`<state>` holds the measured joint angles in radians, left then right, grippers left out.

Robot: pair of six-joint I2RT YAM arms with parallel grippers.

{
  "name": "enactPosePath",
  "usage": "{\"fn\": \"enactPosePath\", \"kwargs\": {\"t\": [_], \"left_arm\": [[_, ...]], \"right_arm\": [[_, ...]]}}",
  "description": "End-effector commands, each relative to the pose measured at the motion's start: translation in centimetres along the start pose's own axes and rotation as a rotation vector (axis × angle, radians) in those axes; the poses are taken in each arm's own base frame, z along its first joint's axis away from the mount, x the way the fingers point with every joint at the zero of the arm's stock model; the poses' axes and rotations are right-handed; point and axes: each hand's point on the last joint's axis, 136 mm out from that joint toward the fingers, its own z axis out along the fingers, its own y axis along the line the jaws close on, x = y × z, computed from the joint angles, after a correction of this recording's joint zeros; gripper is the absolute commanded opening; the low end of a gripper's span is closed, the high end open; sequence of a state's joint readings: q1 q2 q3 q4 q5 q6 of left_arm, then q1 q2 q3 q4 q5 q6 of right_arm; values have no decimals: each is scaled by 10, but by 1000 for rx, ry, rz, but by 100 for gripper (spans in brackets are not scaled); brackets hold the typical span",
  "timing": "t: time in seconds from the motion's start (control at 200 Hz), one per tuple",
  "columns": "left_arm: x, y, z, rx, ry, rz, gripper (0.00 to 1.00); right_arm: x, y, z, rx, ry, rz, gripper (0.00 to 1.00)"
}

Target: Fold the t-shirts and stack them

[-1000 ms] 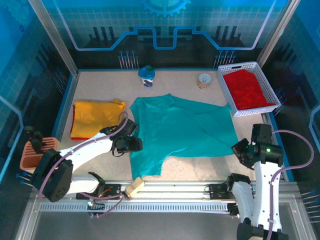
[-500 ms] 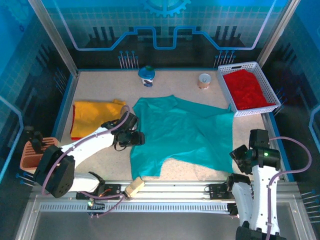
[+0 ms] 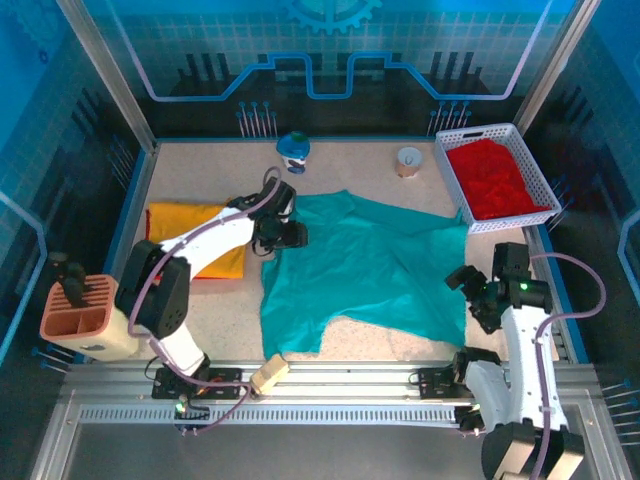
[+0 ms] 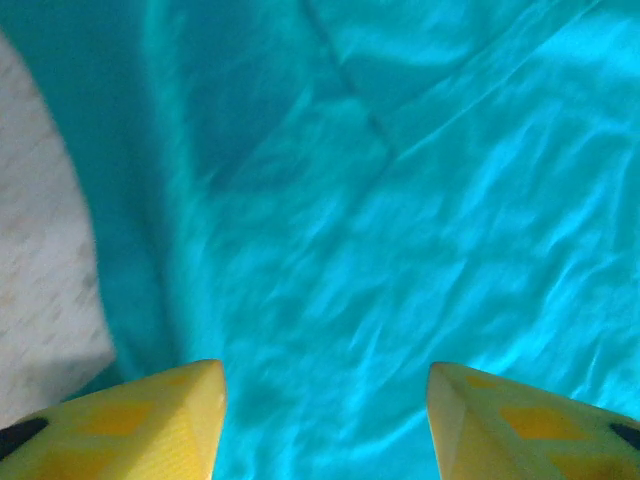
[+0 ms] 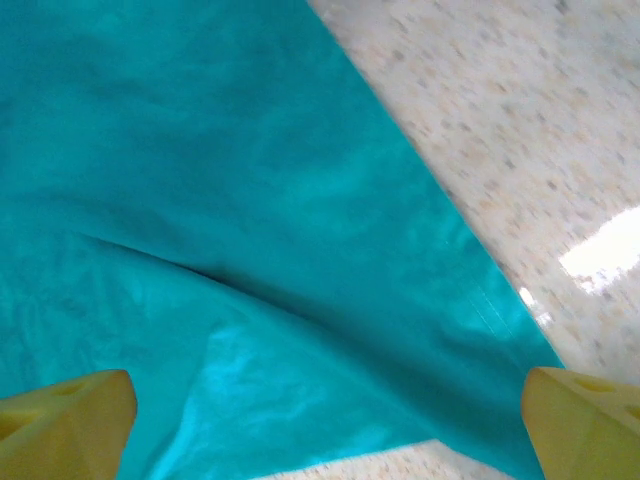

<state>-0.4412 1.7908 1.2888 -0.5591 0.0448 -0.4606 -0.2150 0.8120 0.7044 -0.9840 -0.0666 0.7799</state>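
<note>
A teal-green t-shirt [image 3: 370, 265] lies spread over the middle of the table, its lower right part drawn in and creased. My left gripper [image 3: 296, 236] hangs over its upper left part, open; in the left wrist view the yellow fingertips [image 4: 170, 420] stand apart above teal cloth [image 4: 400, 220] with nothing between them. My right gripper [image 3: 468, 292] is wide open just off the shirt's right hem [image 5: 480, 300]. At the left lies a folded yellow t-shirt [image 3: 185, 225], partly under my left arm. A red t-shirt [image 3: 495, 180] fills the white basket [image 3: 540, 172].
A blue and white figure [image 3: 293, 152] and a small cup [image 3: 408, 160] stand at the back edge. An orange holder [image 3: 75, 320] sits at the front left corner. A tan block [image 3: 268, 375] rests on the front rail. Bare tabletop [image 3: 400, 335] shows at the front.
My right gripper has opened and let go of the teal shirt's right hem, which has dropped inward. My left arm has swung from the shirt's left edge up to its upper left part.
</note>
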Motion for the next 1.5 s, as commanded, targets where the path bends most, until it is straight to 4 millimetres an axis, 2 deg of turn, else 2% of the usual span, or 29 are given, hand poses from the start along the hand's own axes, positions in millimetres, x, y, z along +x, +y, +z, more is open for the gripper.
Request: {"fn": "enactPosePath", "kwargs": {"t": [0.0,0.09,0.275,0.555,0.75,1.176,1.496], "left_arm": [[-14,-19,14,67,25,8,51],[-27,-27,26,69,28,7,48],[-43,-28,46,-25,5,76,43],[-36,-25,69,-175,27,215,43],[-29,-14,84,-236,51,242,43],[-37,-12,92,-260,35,247,36],[-45,-15,83,-271,21,262,20]], "right_arm": [[-20,30,-1,-118,-83,-71,100],[-24,38,4,-129,-87,-67,100],[-27,44,12,-138,-94,-63,100],[-26,50,26,-116,-18,-139,100],[-25,58,28,-154,-8,-156,100],[-16,62,35,-194,26,-166,100],[-14,64,38,-206,37,-165,100]]}}
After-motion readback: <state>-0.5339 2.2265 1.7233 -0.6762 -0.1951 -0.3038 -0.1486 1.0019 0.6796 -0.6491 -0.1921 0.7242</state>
